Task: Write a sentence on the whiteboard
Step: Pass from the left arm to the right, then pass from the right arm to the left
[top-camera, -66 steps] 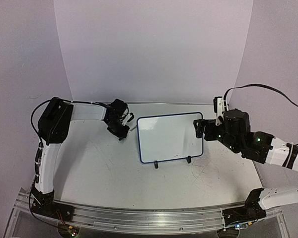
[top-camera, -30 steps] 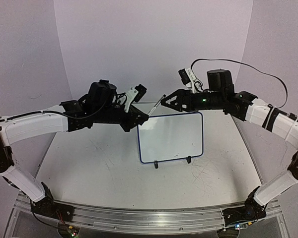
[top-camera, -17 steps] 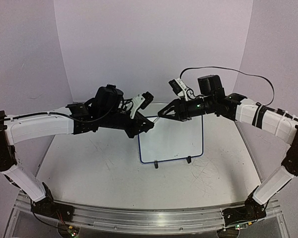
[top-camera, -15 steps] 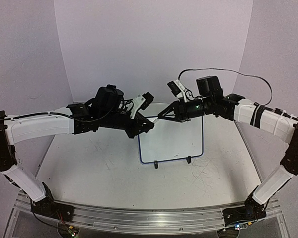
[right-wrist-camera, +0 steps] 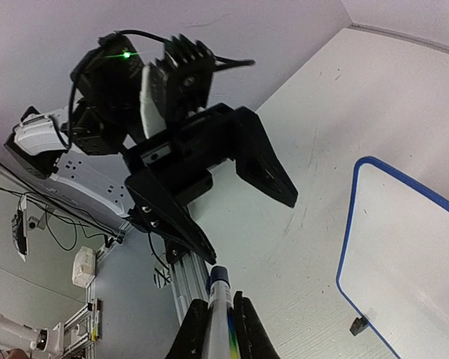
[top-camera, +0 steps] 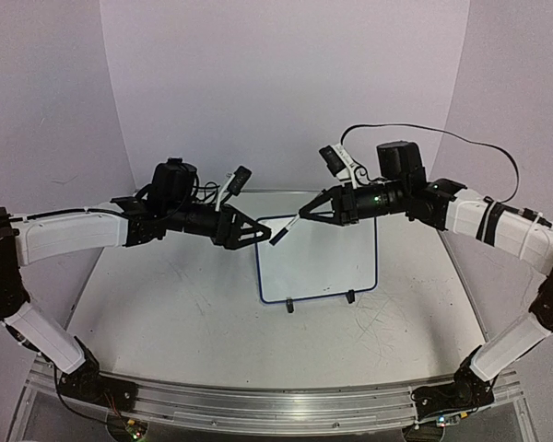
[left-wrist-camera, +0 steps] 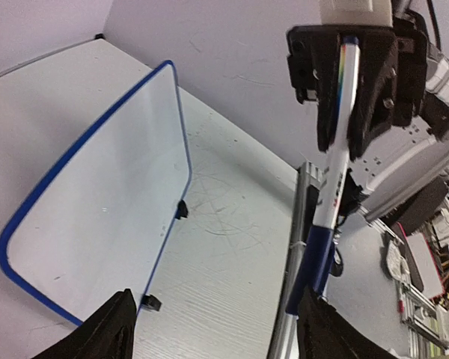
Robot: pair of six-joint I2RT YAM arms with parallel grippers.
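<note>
The whiteboard (top-camera: 318, 258) stands propped at mid-table, blue-framed and blank; no sentence shows on it. It also shows in the left wrist view (left-wrist-camera: 97, 202) and the right wrist view (right-wrist-camera: 408, 254). My right gripper (top-camera: 304, 214) is shut on a white marker (top-camera: 288, 226) with a dark-blue cap, held above the board's upper left corner. In the right wrist view the marker (right-wrist-camera: 221, 310) sticks out between the right gripper (right-wrist-camera: 218, 301) fingers. My left gripper (top-camera: 263, 230) faces it, open. In the left wrist view the marker's cap (left-wrist-camera: 314, 262) lies by the right finger of the left gripper (left-wrist-camera: 217, 293).
The white tabletop (top-camera: 184, 304) carries faint scuff marks. An aluminium rail (top-camera: 258, 405) runs along the near edge by the arm bases. A flat white backdrop (top-camera: 276, 92) closes the far side. The board's black feet (top-camera: 288, 307) stand toward the front.
</note>
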